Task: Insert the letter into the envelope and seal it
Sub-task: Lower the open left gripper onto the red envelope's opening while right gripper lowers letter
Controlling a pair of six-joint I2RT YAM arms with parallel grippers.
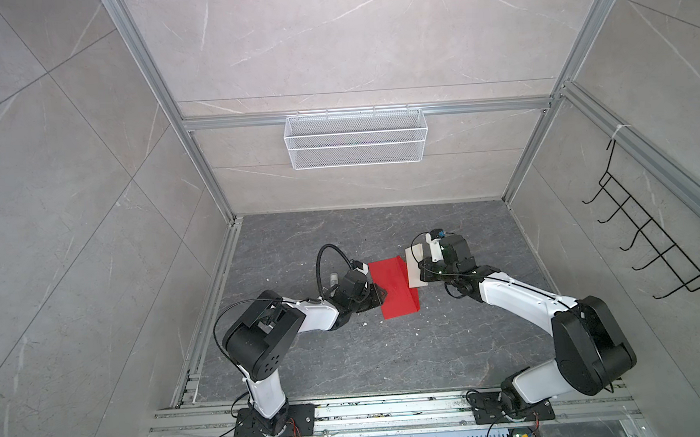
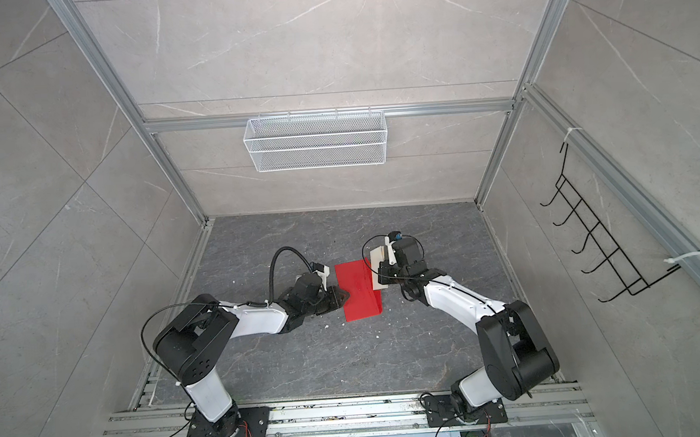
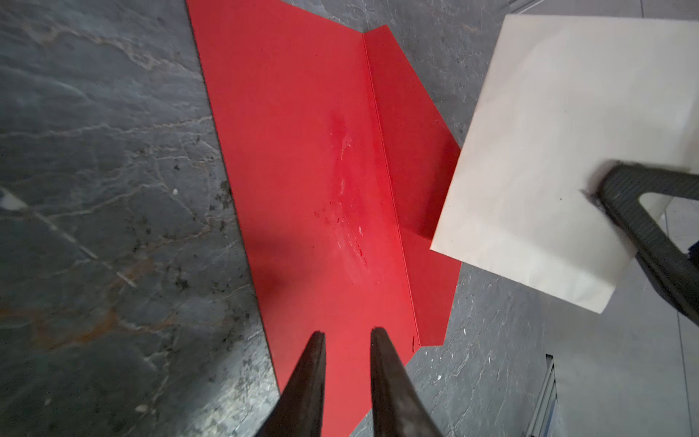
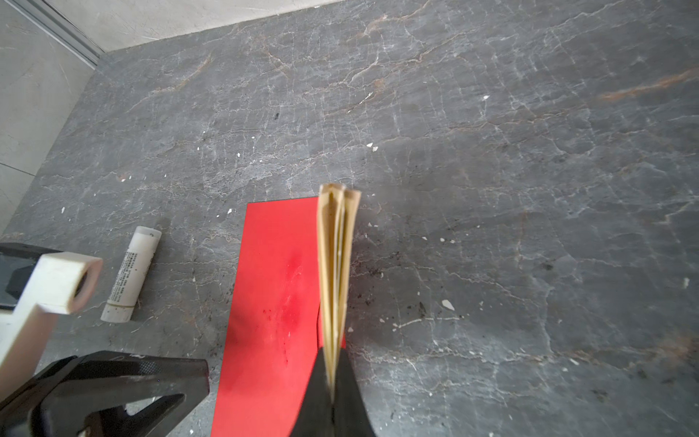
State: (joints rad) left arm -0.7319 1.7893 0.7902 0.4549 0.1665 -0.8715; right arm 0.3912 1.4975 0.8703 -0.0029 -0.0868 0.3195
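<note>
The right pincer (image 4: 333,365) is clamped on the folded letter (image 4: 337,257), holding it edge-on over the red envelope (image 4: 276,302) at lower centre, probably to line it up with the open flap. The left pincer (image 3: 348,336), jaws narrowly parted and empty, sits over the envelope's end, seemingly to steady it. The glue stick (image 4: 130,274) carries print too small to read.

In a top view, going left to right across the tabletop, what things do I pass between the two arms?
In order: envelope → letter, held at the envelope's right edge.
</note>
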